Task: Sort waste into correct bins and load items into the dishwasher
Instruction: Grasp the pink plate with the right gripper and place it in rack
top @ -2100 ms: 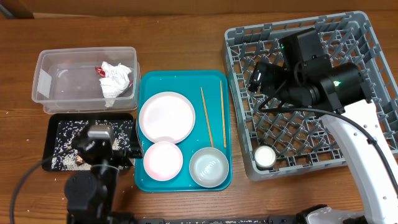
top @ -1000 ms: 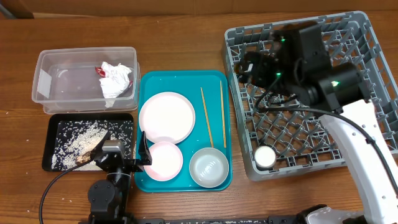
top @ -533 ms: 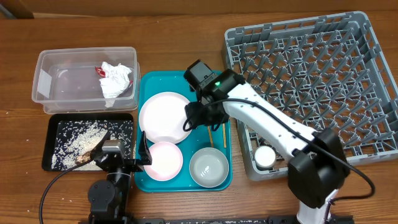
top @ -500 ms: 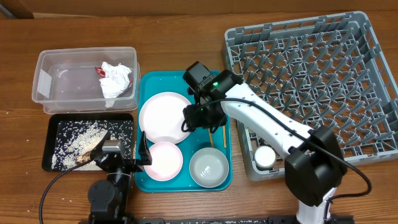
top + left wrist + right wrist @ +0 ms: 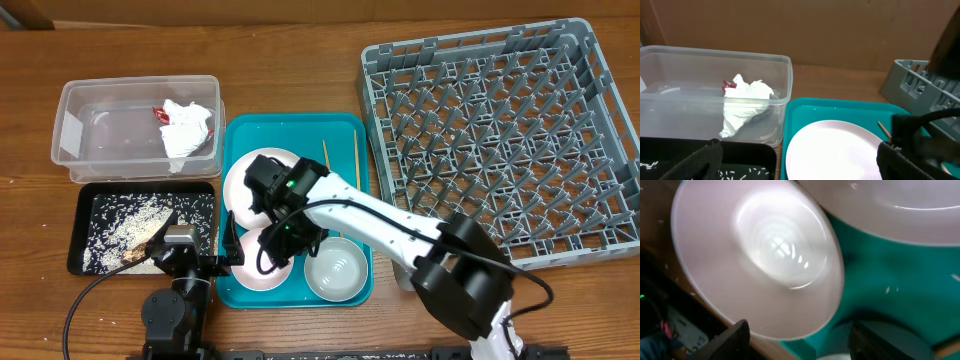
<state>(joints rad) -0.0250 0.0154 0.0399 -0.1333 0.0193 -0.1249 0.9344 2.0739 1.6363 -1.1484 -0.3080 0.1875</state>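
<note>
My right gripper point(image 5: 283, 240) is open and empty, low over the small pale-pink plate point(image 5: 248, 270) on the teal tray; the right wrist view shows that plate point(image 5: 760, 260) between its fingers point(image 5: 807, 340). The large white plate point(image 5: 240, 185), a white bowl point(image 5: 335, 272) and two chopsticks point(image 5: 357, 165) also lie on that tray. My left gripper point(image 5: 195, 240) is open and empty by the black tray point(image 5: 80, 250), which holds rice point(image 5: 125, 225). The clear tub point(image 5: 70, 120) holds the napkin point(image 5: 185, 130) and wrapper point(image 5: 162, 113). The cup is hidden.
The grey dish rack point(image 5: 500, 130) stands at the right, its front-left corner under my right arm. The teal tray point(image 5: 300, 125) sits between the bins and the rack. In the left wrist view the tub point(image 5: 715, 95) and large plate point(image 5: 835, 150) lie ahead.
My right arm swung from above the dish rack leftward across the teal tray and now hangs over the small plate. My left arm came down over the black tray, then stayed still.
</note>
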